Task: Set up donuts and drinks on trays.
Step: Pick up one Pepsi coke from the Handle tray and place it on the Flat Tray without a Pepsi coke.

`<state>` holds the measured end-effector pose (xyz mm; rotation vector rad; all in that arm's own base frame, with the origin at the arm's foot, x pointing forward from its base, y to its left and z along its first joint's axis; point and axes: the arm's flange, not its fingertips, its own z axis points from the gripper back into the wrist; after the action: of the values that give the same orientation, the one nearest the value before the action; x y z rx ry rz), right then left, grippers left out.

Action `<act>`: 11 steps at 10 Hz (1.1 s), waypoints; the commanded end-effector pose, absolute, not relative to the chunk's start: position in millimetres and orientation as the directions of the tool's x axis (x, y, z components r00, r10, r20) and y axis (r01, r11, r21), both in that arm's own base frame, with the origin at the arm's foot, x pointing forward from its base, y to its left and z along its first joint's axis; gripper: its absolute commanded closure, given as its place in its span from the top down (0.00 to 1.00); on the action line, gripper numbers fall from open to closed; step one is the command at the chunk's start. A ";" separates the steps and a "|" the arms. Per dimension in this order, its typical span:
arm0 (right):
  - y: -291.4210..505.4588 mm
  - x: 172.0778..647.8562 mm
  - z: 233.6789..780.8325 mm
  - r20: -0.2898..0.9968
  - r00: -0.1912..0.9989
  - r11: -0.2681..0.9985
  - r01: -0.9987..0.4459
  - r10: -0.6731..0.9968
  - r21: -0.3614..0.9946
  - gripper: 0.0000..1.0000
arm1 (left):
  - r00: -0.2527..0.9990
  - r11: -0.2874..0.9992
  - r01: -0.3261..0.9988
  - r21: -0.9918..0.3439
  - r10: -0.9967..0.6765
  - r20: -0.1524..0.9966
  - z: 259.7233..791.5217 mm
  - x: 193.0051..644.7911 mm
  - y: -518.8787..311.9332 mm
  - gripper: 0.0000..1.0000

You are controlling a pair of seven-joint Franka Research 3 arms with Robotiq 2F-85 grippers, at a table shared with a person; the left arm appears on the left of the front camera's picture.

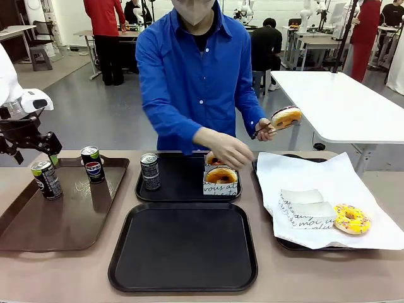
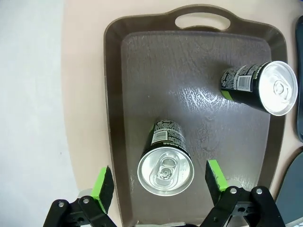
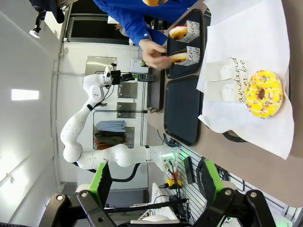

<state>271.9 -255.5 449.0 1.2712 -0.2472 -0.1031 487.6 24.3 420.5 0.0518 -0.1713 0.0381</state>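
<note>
Left gripper (image 2: 160,183) hangs with its jaws spread as wide as they go, gripping nothing, one green pad on either side of the black-and-green can (image 2: 165,166) and above its silver top, not touching it. That can stands upright on the brown tray (image 2: 142,71), close to one long rim, and the Pepsi can (image 2: 258,87) stands upright farther along the same tray, well apart from it. A third can (image 1: 149,171) is already on the far black tray (image 1: 183,189), beside two sleeved donuts (image 1: 221,177) over which the person's hand (image 1: 230,151) is working, while the other hand (image 1: 265,128) holds up an iced donut (image 1: 285,117), seemingly in tongs. The near black tray (image 1: 183,246) holds nothing yet. A yellow sprinkled donut (image 1: 351,219) and empty paper sleeves (image 1: 306,208) lie on the white paper (image 1: 353,177) at the robot's right, where the right gripper (image 3: 156,182) is held high, jaws wide apart and empty. The likeliest trouble, as I judge it, is the pad nearest the tray's rim: it sits about over that raised edge, so a straight descent could land the finger on it, jolt the tray and topple the slim can. A grip taken too high on the smooth wall could let the can slip in transit. A low carry toward the black trays could also clip the Pepsi can, or meet the person's hand over the far tray
</note>
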 end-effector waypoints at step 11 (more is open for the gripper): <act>-255.6 271.3 450.1 0.131 0.968 0.285 -0.067 -0.212 0.956 1.00 | 0.993 0.996 -0.082 -0.024 0.084 0.088 393.5 502.1 30.0 0.95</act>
<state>271.9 -255.5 449.0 1.2711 -0.2471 -0.1031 500.3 27.1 391.2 0.0202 -0.0986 0.0875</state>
